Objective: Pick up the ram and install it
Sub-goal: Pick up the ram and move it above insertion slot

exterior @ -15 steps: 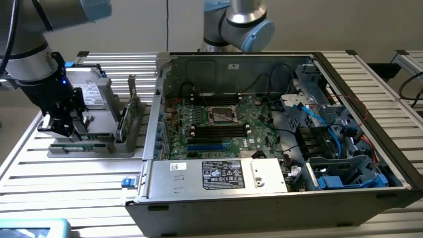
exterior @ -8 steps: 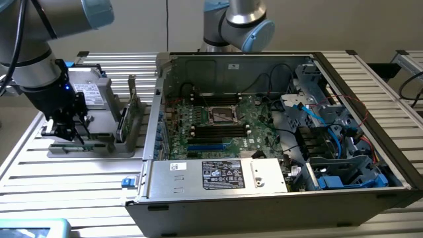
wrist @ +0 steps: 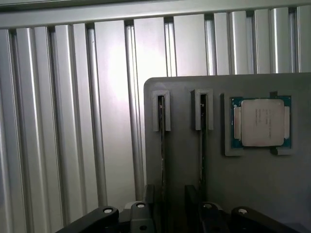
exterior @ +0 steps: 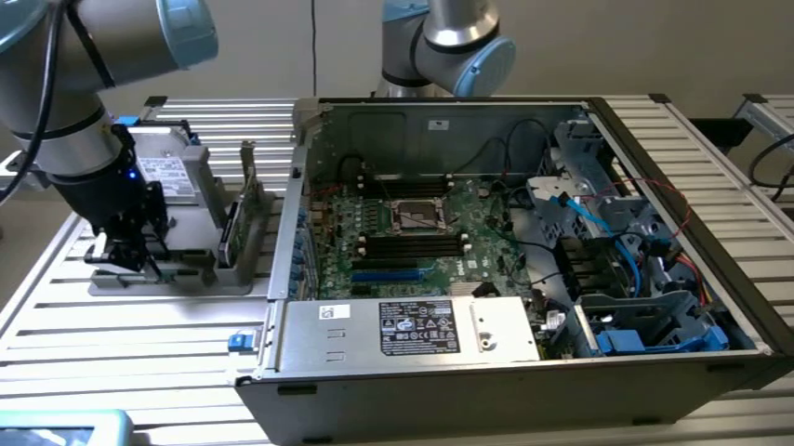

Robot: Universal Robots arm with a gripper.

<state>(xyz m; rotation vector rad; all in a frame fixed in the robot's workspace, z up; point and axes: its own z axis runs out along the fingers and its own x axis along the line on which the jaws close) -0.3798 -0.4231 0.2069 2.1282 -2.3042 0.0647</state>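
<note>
Claw (exterior: pixel 128 265) spread, empty, low over grey tray (wrist: pixel 243 194), worktop (exterior: pixel 125 344) at the exterior view's left, ram (wrist: pixel 161 141) edge-on in tray slot, processor (wrist: pixel 261 122) near, open case (exterior: pixel 694 279) right.

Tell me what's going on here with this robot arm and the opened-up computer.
A robot arm holds its open gripper low over a grey holder on the table, beside the open computer case. In the wrist view the ram stands edge-on in a holder slot under the gripper, not yet gripped. A processor chip sits in the same holder.
</note>
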